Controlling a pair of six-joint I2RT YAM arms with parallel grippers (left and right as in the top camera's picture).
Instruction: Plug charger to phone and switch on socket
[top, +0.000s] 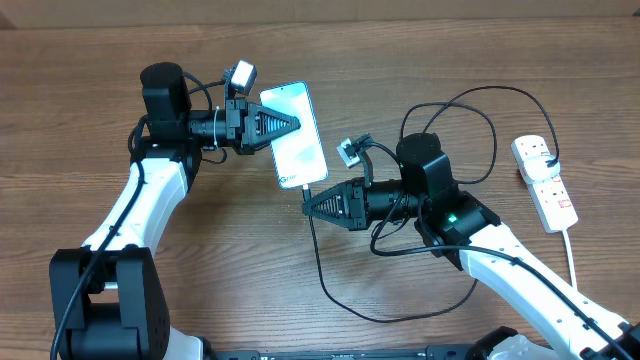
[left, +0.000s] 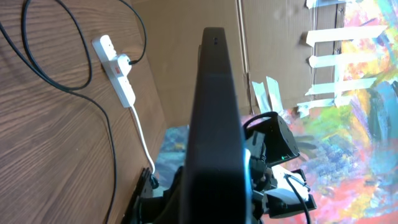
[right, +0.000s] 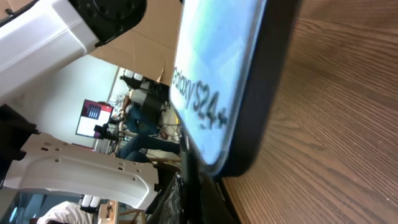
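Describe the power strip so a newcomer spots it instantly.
Go to the right edge of the brown wooden table, beyond the right arm. The white oblong power strip lies there, trailing a white cord. Only it carries red-marked switches and a plugged-in thin black cable.

I find open table along the far edge. Loops of charger cable block the way toward the socket.

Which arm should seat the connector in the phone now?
Right: the right gripper holds the charger tip at the bottom edge of the phone; the left gripper is busy clamping the phone.
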